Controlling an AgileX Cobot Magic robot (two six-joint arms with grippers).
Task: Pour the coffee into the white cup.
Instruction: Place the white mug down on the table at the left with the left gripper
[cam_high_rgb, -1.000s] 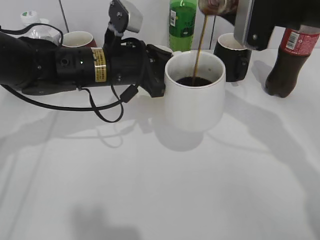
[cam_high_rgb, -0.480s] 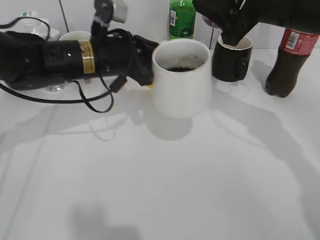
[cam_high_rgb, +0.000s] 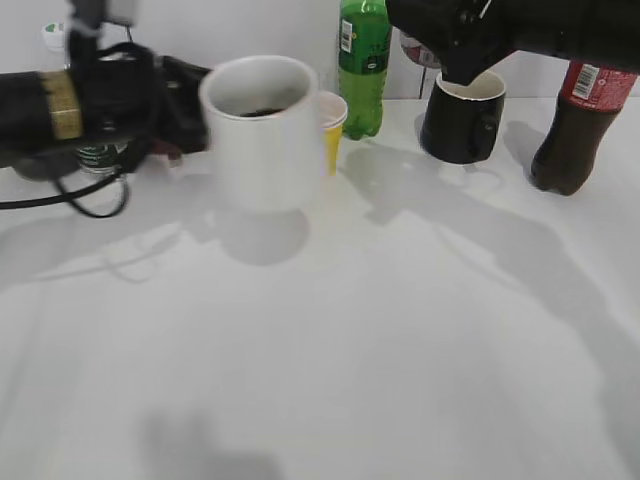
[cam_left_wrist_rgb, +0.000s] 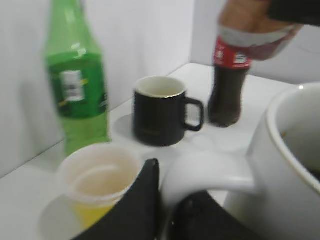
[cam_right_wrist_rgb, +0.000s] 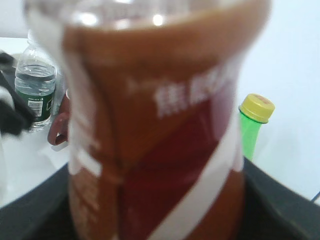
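A white table (cam_high_rgb: 330, 350) runs back to a pale wall. The left gripper (cam_left_wrist_rgb: 167, 210) pinches the handle of the white cup (cam_high_rgb: 262, 130), holding it at the table's left with dark coffee inside. The right gripper (cam_high_rgb: 470, 45) clasps the coffee bottle (cam_right_wrist_rgb: 155, 125) upright at the back right, well apart from the cup. Its brown label shows blurred white characters, unreadable.

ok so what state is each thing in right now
large white ceramic mug: upright, dark coffee inside, left gripper shut on its handle
coffee bottle with orange-brown label: held by right gripper, not pouring
black mug: upright
small yellow paper cup: upright
green soda bottle: standing, capped
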